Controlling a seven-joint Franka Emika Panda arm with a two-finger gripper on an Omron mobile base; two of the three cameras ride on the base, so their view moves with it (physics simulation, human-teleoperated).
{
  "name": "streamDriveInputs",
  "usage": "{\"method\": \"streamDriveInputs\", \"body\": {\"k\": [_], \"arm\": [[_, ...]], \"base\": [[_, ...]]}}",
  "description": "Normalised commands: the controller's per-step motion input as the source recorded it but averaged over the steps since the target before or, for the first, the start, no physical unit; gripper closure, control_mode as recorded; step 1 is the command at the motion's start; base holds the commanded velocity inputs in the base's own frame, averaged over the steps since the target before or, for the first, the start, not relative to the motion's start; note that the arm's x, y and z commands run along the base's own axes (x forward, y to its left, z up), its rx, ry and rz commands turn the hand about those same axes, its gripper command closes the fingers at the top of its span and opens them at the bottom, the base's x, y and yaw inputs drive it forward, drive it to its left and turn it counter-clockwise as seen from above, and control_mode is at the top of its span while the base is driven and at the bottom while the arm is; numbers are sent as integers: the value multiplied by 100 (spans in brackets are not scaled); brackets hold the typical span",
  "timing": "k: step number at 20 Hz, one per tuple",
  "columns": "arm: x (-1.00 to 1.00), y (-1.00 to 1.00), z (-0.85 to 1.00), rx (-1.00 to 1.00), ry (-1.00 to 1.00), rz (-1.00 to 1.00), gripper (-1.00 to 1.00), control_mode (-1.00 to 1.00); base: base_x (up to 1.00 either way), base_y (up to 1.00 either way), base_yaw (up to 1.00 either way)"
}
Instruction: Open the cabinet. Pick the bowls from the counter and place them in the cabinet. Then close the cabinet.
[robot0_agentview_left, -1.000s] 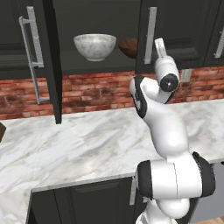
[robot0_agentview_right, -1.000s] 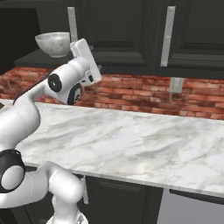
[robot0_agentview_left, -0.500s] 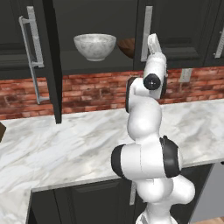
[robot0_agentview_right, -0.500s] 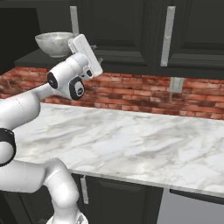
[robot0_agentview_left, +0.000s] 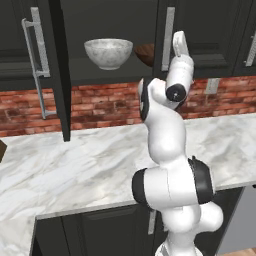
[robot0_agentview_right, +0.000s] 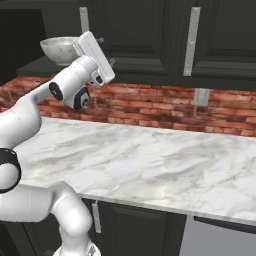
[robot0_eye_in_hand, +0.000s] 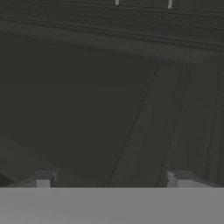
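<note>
The cabinet (robot0_agentview_left: 210, 30) has its left door (robot0_agentview_left: 58, 75) swung out; its right door covers the right half. On the dark shelf stands the marble bowl (robot0_agentview_left: 108, 52) (robot0_agentview_right: 57, 49). Beside it sits the wood bowl (robot0_agentview_left: 145, 54), half hidden behind the right door's edge. My gripper (robot0_agentview_left: 180, 42) (robot0_agentview_right: 105, 50) (robot0_eye_in_hand: 111, 181) is raised in front of the right door, close to its silver handle (robot0_agentview_left: 169, 37), facing the dark panel. Its fingertips (robot0_eye_in_hand: 43, 179) stand wide apart, open, with nothing between them. The counter (robot0_agentview_left: 75, 170) (robot0_agentview_right: 150, 155) lies below.
A red brick wall strip (robot0_agentview_left: 110, 105) with a wall outlet (robot0_agentview_right: 201, 96) runs behind the counter. Another black wall cabinet with a bar handle (robot0_agentview_right: 191, 40) hangs to the right. Dark base cabinets (robot0_agentview_right: 140, 225) sit under the slab. A brown object (robot0_agentview_left: 1, 150) shows at the far left edge.
The hand has risen a little in front of the right door, and the arm's lower links have swung round under it. Bowls and left door have not moved, but the right door has swung a little further shut.
</note>
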Motion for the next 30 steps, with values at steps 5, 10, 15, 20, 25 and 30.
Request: {"method": "streamDriveInputs", "body": {"k": [5, 10, 15, 20, 25, 30], "arm": [[-89, 0, 87, 0, 0, 7, -100, -100], [-100, 8, 30, 0, 0, 2, -100, -100], [-100, 40, 3, 0, 2, 0, -100, -100], [-100, 65, 13, 2, 17, 0, -100, -100], [-100, 66, 24, 12, 22, 0, -100, -100], [-99, 67, 3, 13, 18, 0, -100, -100]], "base": [[0, 0, 0], [0, 0, 0], [0, 0, 0], [0, 0, 0], [0, 0, 0], [0, 0, 0]]}}
